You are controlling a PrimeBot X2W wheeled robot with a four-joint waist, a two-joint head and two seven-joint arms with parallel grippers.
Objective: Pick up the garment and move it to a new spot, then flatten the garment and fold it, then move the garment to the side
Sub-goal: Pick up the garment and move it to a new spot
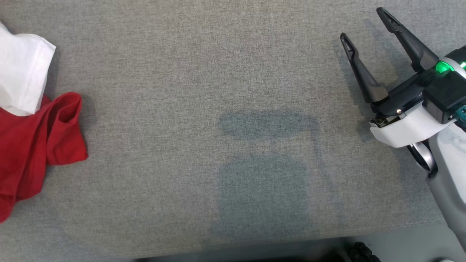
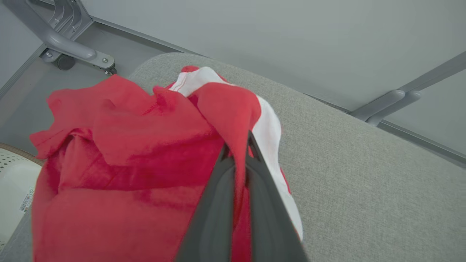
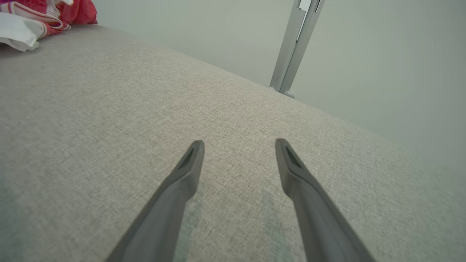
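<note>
Currently the red-and-white garment (image 1: 40,145) lies bunched at the left edge of the grey fabric surface (image 1: 233,72), and the left gripper (image 2: 238,143) has its 2 fingers pressed together on a red fold of it. Near the right edge, the right gripper (image 1: 362,23) hangs over the surface, fingers spread wide.

light: we see soft, even brightness over the grey fabric surface (image 1: 233,72) — no glare.
shadows: we find a faint blocky shadow at centre, thin ones beside the right gripper (image 1: 362,23).
focus: weave sharp; the left gripper (image 2: 238,145) looks soft against the garment (image 2: 127,145).
distortion: our left wrist view bows the surface edge.
</note>
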